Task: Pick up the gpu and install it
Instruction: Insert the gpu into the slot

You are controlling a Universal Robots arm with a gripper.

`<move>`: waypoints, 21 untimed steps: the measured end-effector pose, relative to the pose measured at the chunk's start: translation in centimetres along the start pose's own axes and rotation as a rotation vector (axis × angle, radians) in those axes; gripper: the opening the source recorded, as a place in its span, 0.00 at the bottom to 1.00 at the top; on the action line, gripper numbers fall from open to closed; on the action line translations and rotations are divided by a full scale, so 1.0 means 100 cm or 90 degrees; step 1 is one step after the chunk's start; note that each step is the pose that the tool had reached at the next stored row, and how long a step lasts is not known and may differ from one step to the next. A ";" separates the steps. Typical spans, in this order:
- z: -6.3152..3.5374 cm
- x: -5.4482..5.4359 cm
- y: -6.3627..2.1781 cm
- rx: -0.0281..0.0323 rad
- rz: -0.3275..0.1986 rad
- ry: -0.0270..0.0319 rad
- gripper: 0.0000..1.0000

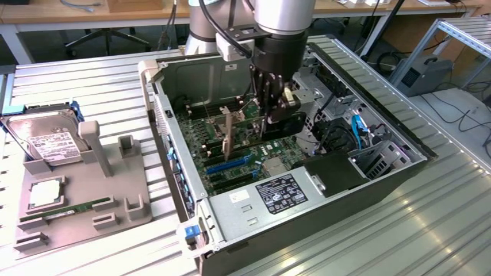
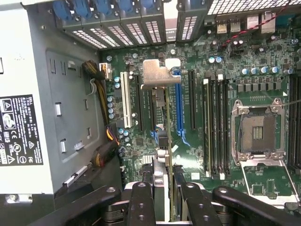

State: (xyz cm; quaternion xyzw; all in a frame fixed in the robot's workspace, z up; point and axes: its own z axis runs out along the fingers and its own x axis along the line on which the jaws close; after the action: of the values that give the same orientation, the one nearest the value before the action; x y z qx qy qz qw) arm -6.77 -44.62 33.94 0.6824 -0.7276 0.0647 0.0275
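Note:
The gpu (image 1: 230, 137) stands on edge inside the open computer case (image 1: 165, 109), low over the expansion slots of the green motherboard (image 1: 265, 150). My gripper (image 1: 266, 127) is shut on the card's upper edge and reaches straight down into the case. In the wrist view the gpu (image 2: 157, 75) is seen edge-on, with its silver end bracket towards the rear slot covers. The thin board runs back between my two black fingers (image 2: 141, 202). It lies between the black slot and the long blue slot (image 2: 178, 103). Whether it touches a slot cannot be told.
A grey power supply (image 1: 280, 192) fills the case's near end. The bare CPU socket (image 2: 258, 132) and the RAM slots (image 2: 216, 127) lie beside the card. On the exterior view's left, a grey fixture (image 1: 84, 218) holds a hard drive (image 1: 46, 144), a RAM stick (image 1: 69, 210) and a chip (image 1: 45, 192).

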 end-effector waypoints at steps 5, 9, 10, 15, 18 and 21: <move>0.0003 0.000 0.0030 0.0000 0.000 0.0009 0.27; 0.0005 0.000 0.0059 0.0001 0.000 0.0018 0.27; 0.0006 0.000 0.0065 0.0001 0.000 0.0019 0.27; 0.0008 0.001 0.0094 0.0002 0.000 0.0029 0.27; 0.0010 0.001 0.0110 0.0002 0.000 0.0034 0.27; 0.0012 0.001 0.0128 0.0003 0.000 0.0041 0.27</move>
State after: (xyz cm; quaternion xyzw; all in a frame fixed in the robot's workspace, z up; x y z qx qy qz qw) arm -8.04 -44.63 33.77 0.6823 -0.7274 0.0670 0.0297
